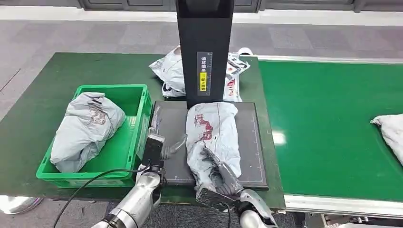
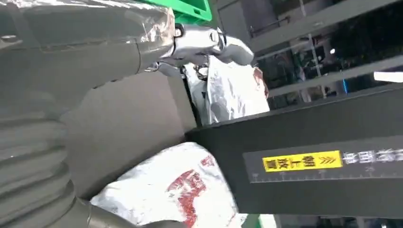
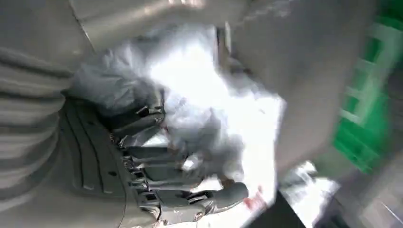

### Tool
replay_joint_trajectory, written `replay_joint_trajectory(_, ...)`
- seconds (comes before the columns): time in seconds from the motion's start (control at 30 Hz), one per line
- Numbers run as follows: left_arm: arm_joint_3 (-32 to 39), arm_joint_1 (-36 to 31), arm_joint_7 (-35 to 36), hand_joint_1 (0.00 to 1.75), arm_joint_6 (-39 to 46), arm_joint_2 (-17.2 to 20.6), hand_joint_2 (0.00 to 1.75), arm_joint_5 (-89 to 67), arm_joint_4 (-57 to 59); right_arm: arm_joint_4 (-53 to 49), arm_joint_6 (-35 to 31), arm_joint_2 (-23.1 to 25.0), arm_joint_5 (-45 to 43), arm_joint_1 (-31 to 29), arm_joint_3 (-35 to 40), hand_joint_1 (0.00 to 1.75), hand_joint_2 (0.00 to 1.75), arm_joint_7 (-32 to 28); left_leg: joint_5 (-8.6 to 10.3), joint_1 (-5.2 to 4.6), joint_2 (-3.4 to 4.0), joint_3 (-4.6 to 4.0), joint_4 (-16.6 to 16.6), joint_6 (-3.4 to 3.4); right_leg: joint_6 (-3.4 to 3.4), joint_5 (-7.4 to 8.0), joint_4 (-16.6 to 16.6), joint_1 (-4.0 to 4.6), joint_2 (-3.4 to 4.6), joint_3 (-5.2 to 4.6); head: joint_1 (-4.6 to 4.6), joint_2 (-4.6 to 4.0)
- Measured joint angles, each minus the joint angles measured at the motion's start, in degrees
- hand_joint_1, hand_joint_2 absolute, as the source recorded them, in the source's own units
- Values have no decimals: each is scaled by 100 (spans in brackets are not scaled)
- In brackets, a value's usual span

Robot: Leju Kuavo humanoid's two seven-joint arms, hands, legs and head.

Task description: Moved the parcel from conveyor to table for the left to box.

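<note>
A grey parcel with red print (image 1: 213,130) lies lengthwise on the black platform (image 1: 249,142) in front of the black post (image 1: 204,47). My right hand (image 1: 221,179) grips the parcel's near end, dark fingers (image 3: 161,161) dug into the crumpled plastic (image 3: 204,95). My left hand (image 1: 159,147) hovers at the platform's left edge, between the parcel and the green box (image 1: 138,95), with fingers apart and nothing in it. The left wrist view has the parcel (image 2: 176,190) lying against the post (image 2: 304,161). The box holds another grey parcel (image 1: 85,128).
The green conveyor belt (image 1: 328,118) runs on the right, with a grey parcel (image 1: 390,133) at its far right edge. More printed parcels (image 1: 171,71) are piled behind the post. The dark green table (image 1: 43,90) surrounds the box.
</note>
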Motion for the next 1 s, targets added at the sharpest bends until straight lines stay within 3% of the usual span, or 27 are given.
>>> replay_joint_trajectory(0.33, -57, -33, 7, 0, 0, 46, 175, -221, 269, -393, -214, -7, -168, 79, -166, 0, 175, -157, 0, -1, 1, -2, 1, 0, 0, 0, -1, -2, 1, -1, 0, 0)
replay_joint_trajectory(0.57, -552, -245, 813, 0, -39, 46, 175, -1461, 825, -555, -1368, 68, -913, 128, -579, 0, 175, -760, 0, -1, -3, -4, 1, 0, 0, 0, -1, -2, -2, -1, 0, 0)
replay_joint_trajectory(0.83, -881, -360, 918, 0, -48, 46, 175, -1552, 1197, -599, -1451, 109, -976, 131, -808, 0, 175, -810, 0, 0, -3, -4, 1, 0, 1, 1, -1, 0, -1, -2, 0, 0)
replay_joint_trajectory(1.0, -1001, -424, 1208, 0, -61, 44, 175, -1966, 1359, -631, -1970, 188, -1517, 149, -1000, 0, 175, -1199, 0, -1, -3, -5, 1, 0, 0, 1, -1, -1, -1, -2, 0, 0)
